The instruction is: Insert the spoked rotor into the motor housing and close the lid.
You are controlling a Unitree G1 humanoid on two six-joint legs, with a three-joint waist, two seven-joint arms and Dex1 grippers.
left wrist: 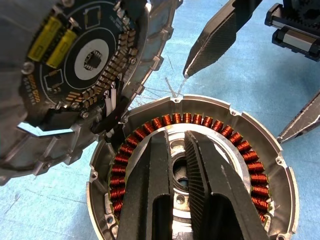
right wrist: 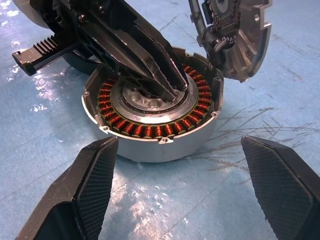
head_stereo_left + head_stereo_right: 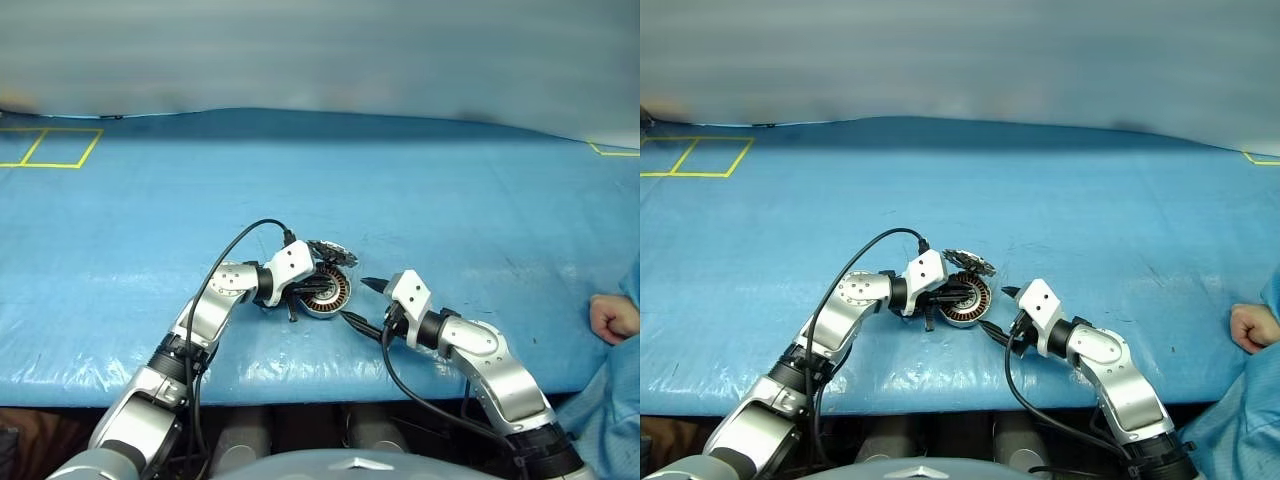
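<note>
Silver-grey rounded arm shells (image 3: 218,308) run into black elbow joints, each ending in a white boxy wrist block (image 3: 291,265) with small dark screw dots. A black cable (image 3: 225,258) loops over the left arm. Black wedge-shaped fingers (image 2: 92,172) carry what looks like cross-hatched grip texture.

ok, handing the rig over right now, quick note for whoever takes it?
Left gripper: shut, tips down in the centre of the round grey metal motor housing with copper windings; whether it pinches anything is hidden.
Right gripper: open, beside the housing, holding nothing.
Lid: round grey metal disc, standing open on the housing's edge, circuit-board face showing.
Spoked rotor: unconfirmed; a shiny silver part sits inside the windings.
Left to do: confirm seating, withdraw the left gripper, close the lid.
</note>
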